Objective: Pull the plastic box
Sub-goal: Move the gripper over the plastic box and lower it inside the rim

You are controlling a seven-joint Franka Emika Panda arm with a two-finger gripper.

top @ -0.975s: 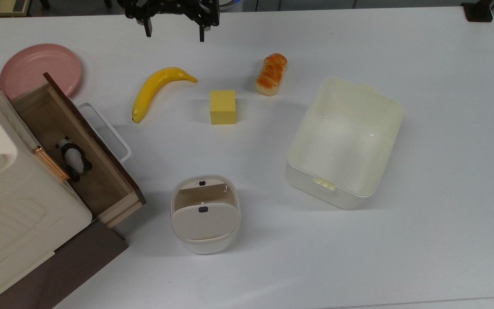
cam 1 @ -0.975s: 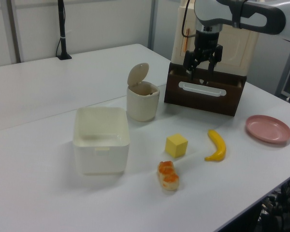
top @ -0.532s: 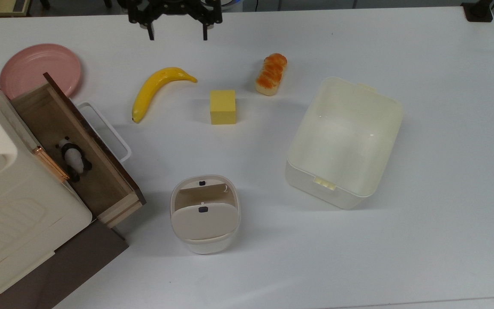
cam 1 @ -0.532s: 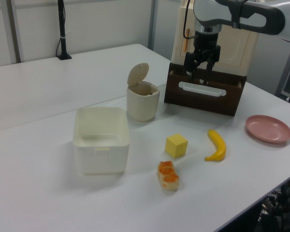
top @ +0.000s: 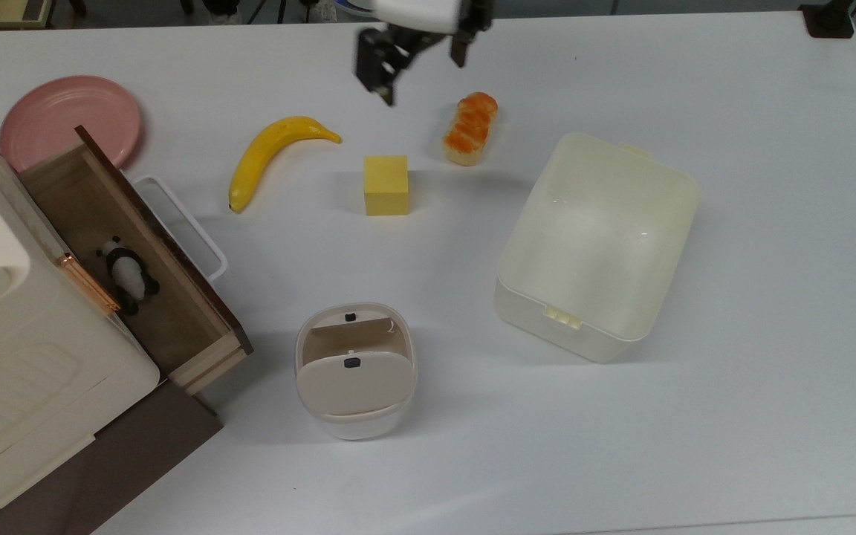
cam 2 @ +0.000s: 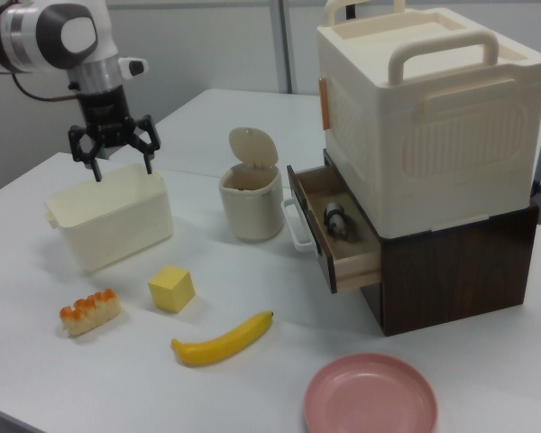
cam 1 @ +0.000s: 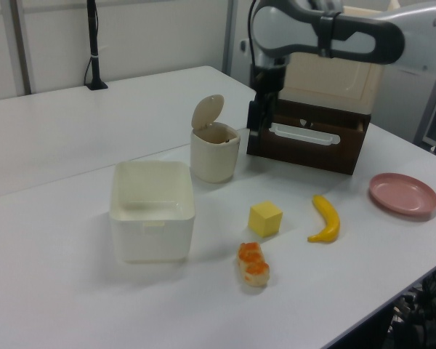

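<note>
The tool (cam 2: 114, 155) hangs in the air with its two fingers spread wide and nothing between them; in the right view it sits above the far edge of the plastic box (cam 2: 108, 216), apart from it. In the top view the tool (top: 422, 68) is near the upper edge, between the banana (top: 273, 153) and the bread roll (top: 471, 127), clear of both. The plastic box (top: 597, 244) stands lidless and upright on the white tabletop (top: 770, 223) at the top view's right, well apart from everything but the bread roll near its upper-left corner. The yellow cube (top: 386, 185) lies between the banana and the box. A small beige bin (top: 354, 369) with its flap lid raised stands lower in the top view. At the top view's left, the wooden drawer (top: 131, 253) of the storage case (cam 2: 428, 108) is open, with a panda figure (top: 127, 273) inside, and a pink plate (top: 64, 119) lies beyond it.
</note>
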